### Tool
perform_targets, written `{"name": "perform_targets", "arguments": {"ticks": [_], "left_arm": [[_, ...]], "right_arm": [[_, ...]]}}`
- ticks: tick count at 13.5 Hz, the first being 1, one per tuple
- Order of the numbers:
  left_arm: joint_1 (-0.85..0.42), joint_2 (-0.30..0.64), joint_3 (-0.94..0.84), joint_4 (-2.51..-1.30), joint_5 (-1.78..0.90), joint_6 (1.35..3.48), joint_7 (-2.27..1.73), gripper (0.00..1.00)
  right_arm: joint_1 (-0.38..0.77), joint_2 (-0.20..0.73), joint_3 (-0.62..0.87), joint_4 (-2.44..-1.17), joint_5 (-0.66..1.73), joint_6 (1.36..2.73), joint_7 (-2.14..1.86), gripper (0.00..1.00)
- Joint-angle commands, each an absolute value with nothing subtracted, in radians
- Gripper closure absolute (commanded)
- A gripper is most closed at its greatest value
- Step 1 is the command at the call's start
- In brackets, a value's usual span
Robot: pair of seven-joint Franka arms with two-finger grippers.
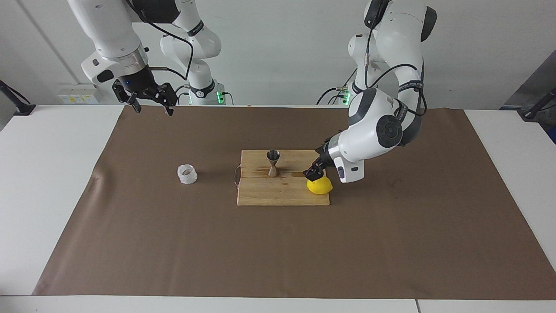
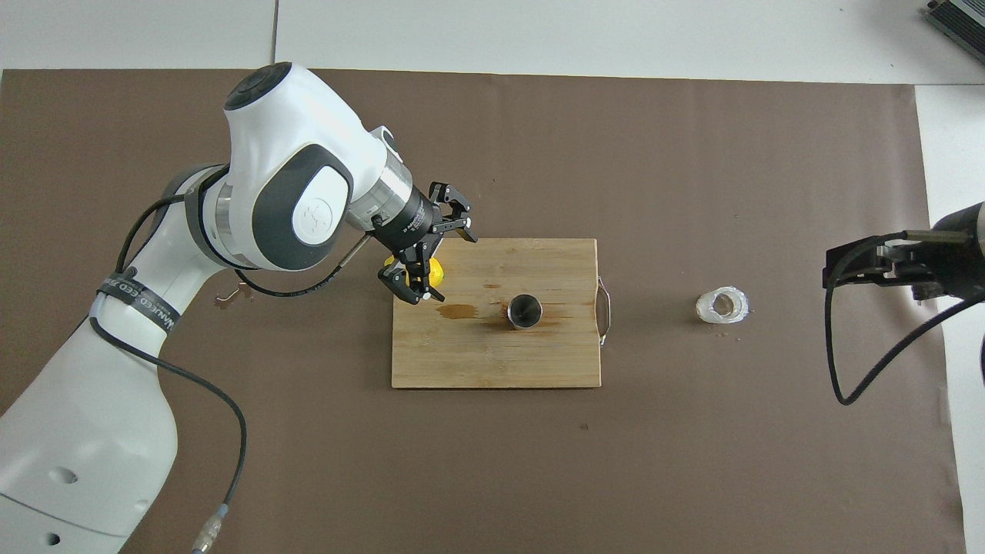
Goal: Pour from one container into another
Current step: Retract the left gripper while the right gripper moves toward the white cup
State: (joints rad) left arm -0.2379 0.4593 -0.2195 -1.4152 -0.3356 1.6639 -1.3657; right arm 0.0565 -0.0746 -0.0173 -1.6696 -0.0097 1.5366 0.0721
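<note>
The steel hourglass jigger (image 1: 273, 163) (image 2: 525, 312) stands upright on the wooden cutting board (image 1: 282, 191) (image 2: 492, 362), with nothing touching it. The clear faceted cup (image 1: 187, 174) (image 2: 722, 305) sits upright on the brown mat, off the board's handle end toward the right arm's end of the table. My left gripper (image 1: 315, 172) (image 2: 435, 258) hangs open and empty over the lemon at the board's other end, apart from the jigger. My right gripper (image 1: 152, 108) (image 2: 873, 265) waits open and empty, high over the mat's edge at its own end of the table.
A yellow lemon (image 1: 320, 186) (image 2: 435, 271) lies at the board's corner under the left gripper. A wet stain (image 2: 458, 311) marks the board between the lemon and the jigger. A metal handle (image 2: 605, 312) sticks out of the board toward the cup.
</note>
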Motion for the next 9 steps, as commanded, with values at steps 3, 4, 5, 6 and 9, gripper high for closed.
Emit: {"name": "perform_targets", "arguments": {"ticks": [3, 4, 5, 6, 9], "left_arm": [[-0.186, 0.374, -0.149, -1.417, -0.284, 1.520, -1.139, 0.00], [-0.164, 0.355, -0.146, -1.420, -0.263, 1.514, -1.088, 0.00], [-0.154, 0.339, -0.144, -1.424, -0.229, 1.496, -1.045, 0.00], [-0.143, 0.328, -0.143, -1.422, -0.197, 1.470, -1.011, 0.00], [-0.094, 0.290, -0.143, -1.430, -0.138, 1.434, -0.911, 0.00]], "right_arm": [[0.034, -0.146, -0.021, -1.799, 0.020, 1.635, -0.243, 0.00], [0.031, -0.155, -0.026, -1.824, 0.020, 1.658, -0.332, 0.00], [0.017, -0.166, -0.026, -1.845, 0.024, 1.684, -0.424, 0.00], [0.008, -0.178, -0.028, -1.877, 0.046, 1.712, -0.521, 0.00], [-0.026, -0.235, -0.029, -2.018, 0.123, 1.834, -0.820, 0.00]]}}
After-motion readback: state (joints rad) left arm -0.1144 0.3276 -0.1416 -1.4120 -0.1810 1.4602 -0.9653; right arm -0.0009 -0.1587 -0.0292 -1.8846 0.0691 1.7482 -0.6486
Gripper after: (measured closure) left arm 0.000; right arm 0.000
